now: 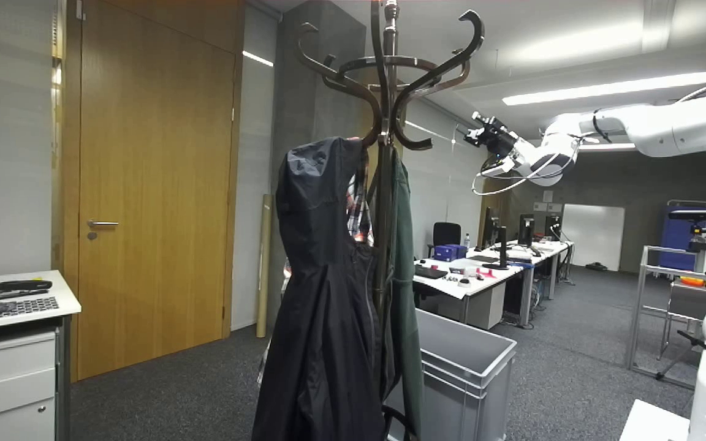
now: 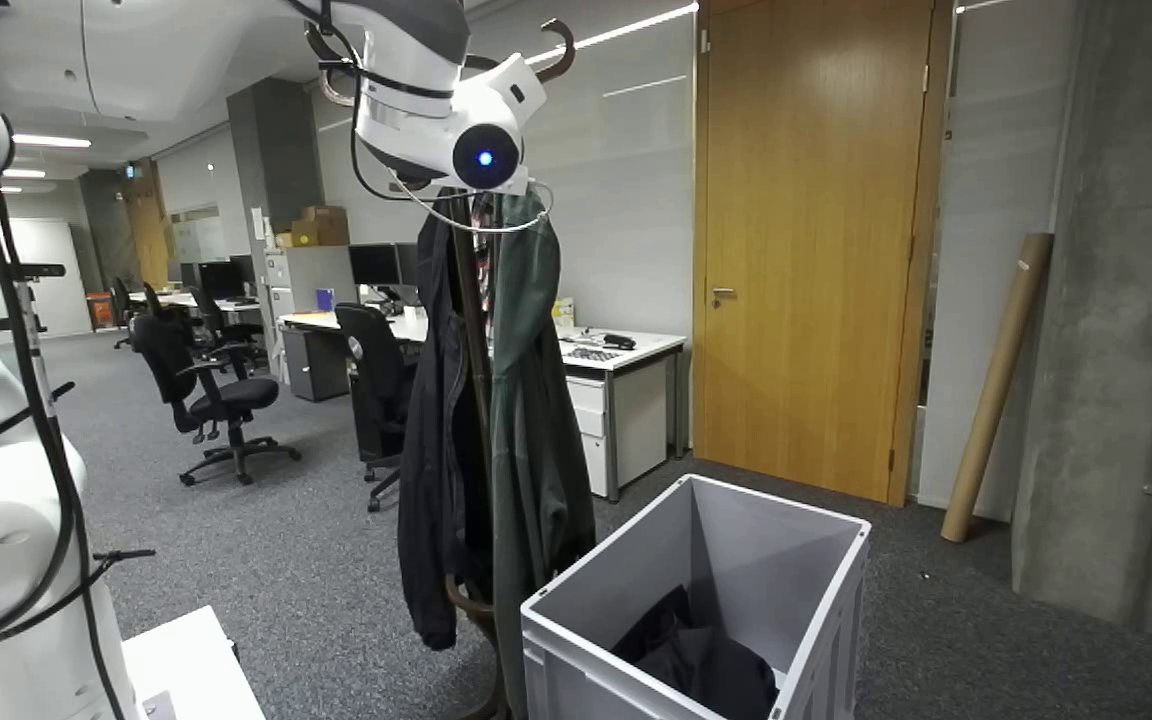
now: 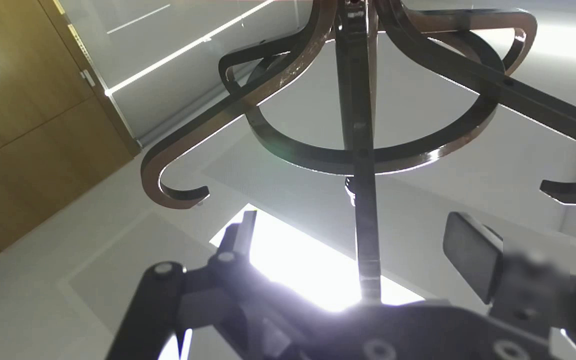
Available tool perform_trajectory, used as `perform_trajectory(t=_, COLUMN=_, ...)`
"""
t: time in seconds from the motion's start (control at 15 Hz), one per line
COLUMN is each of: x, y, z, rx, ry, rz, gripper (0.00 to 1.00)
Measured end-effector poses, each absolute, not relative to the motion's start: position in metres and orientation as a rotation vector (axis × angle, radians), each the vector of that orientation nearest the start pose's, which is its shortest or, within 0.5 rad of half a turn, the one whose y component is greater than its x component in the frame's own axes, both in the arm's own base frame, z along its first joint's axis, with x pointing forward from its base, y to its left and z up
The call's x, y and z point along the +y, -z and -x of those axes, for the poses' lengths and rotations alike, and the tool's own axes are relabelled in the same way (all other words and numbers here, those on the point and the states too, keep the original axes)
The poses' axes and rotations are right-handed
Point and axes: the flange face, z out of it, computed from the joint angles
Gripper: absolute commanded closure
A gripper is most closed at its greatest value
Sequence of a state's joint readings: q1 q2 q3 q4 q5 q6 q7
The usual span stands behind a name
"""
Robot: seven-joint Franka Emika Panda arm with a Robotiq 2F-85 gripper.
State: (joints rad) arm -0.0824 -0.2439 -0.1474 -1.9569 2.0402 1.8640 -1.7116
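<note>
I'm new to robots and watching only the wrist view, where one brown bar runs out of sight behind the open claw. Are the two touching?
Observer: No, an exterior view shows a gap between the claw and the coat stand that the bar belongs to.
Visitor: Oh, a coat stand! Is anything hanging on it?
Observer: Yes, in an exterior view a black hooded jacket hangs there.
Visitor: And what's down on the floor near it?
Observer: A grey bin stands close by, with some dark cloth lying inside.
</note>
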Motion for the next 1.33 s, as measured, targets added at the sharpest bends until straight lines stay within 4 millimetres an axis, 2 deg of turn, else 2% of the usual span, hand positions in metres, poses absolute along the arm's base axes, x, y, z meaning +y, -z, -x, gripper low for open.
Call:
perform_trajectory(t=0.53, x=-0.065, y=-0.706, z=-0.515, rx=-0.481, ry=1.751, rz=1.226, gripper=0.00)
perform_trajectory(t=1.33, x=-0.049, y=-0.699, z=-0.524, rx=-0.387, ry=1.495, rz=1.158, gripper=0.00)
